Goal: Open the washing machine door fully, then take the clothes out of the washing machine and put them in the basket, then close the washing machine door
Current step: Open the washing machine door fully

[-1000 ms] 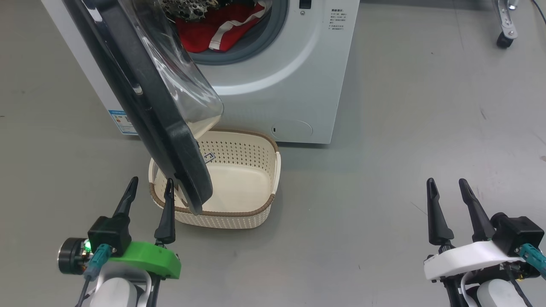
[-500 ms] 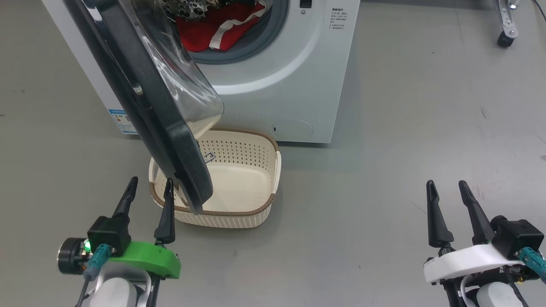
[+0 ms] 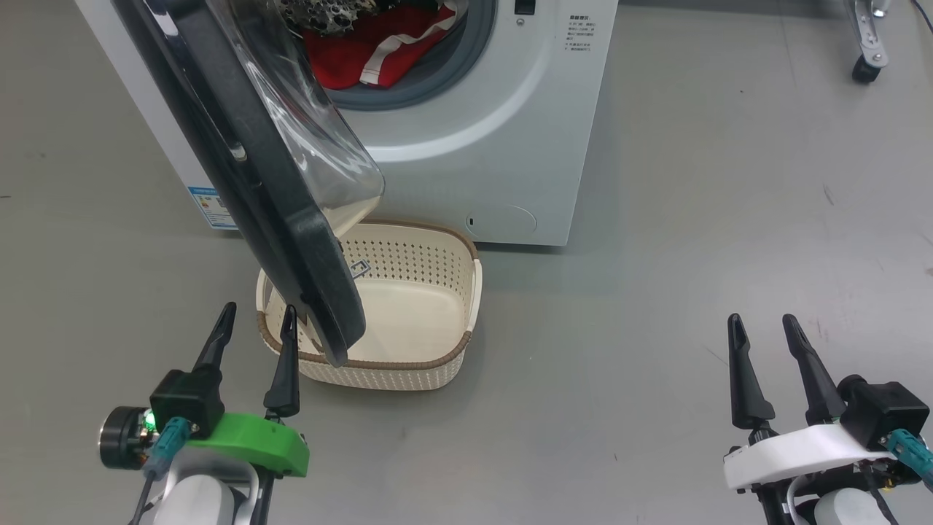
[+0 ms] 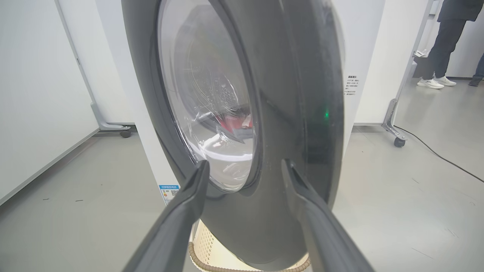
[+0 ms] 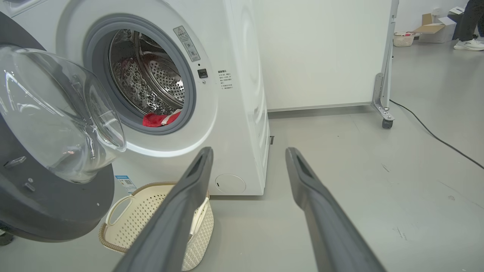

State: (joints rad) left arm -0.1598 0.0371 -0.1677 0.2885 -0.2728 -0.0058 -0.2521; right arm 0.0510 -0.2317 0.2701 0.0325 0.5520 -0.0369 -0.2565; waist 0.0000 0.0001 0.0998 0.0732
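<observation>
The white washing machine (image 3: 510, 146) (image 5: 234, 94) stands at the top of the head view. Its black-rimmed door (image 3: 277, 211) (image 4: 295, 113) (image 5: 45, 196) hangs partly open over the cream basket (image 3: 437, 364) (image 5: 132, 223) on the floor. Red clothes (image 3: 350, 55) (image 5: 155, 119) with white trim lie in the drum mouth. My left gripper (image 3: 256, 313) (image 4: 244, 170) is open just in front of the door's free edge, its right fingertip near the rim. My right gripper (image 3: 762, 322) (image 5: 247, 155) is open and empty, far right of the basket.
Grey floor spreads to the right of the machine. A wheeled metal frame leg (image 3: 867, 44) (image 5: 382, 102) stands at the far right, with a cable (image 5: 435, 136) running across the floor. White partition panels (image 4: 38, 94) stand to the left. A person's legs (image 4: 442, 45) show in the background.
The right gripper has sunk slightly lower in the head view. The view itself has shifted a few pixels. The left gripper and the door are unchanged.
</observation>
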